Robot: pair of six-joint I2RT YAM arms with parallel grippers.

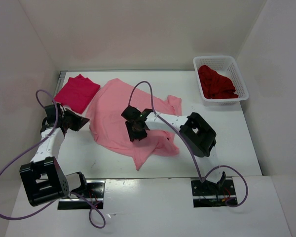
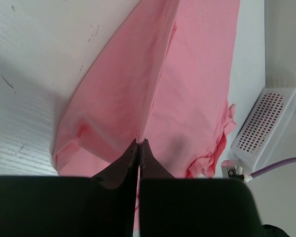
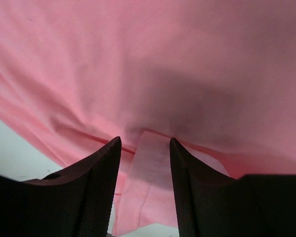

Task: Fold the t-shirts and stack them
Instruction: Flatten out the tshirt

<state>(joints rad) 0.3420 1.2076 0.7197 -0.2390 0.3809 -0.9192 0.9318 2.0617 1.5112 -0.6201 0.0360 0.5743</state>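
Two arms shared one garment: the light pink shirt (image 1: 111,111) lay spread between them, its length running roughly left to right. The left gripper (image 2: 138,143) was clamped on its left edge, cloth ridging away from the tips. The right gripper (image 3: 145,148), jaws apart (a hem strip between them), sat over its near middle, closer to the loose near corner. The crimson shirt (image 1: 77,92) lay folded far left, the maroon shirt (image 1: 216,83) in the basket (image 1: 240,79).

Bright, even white light, soft faint shadows, sharp top view, close-up wrist views slightly soft
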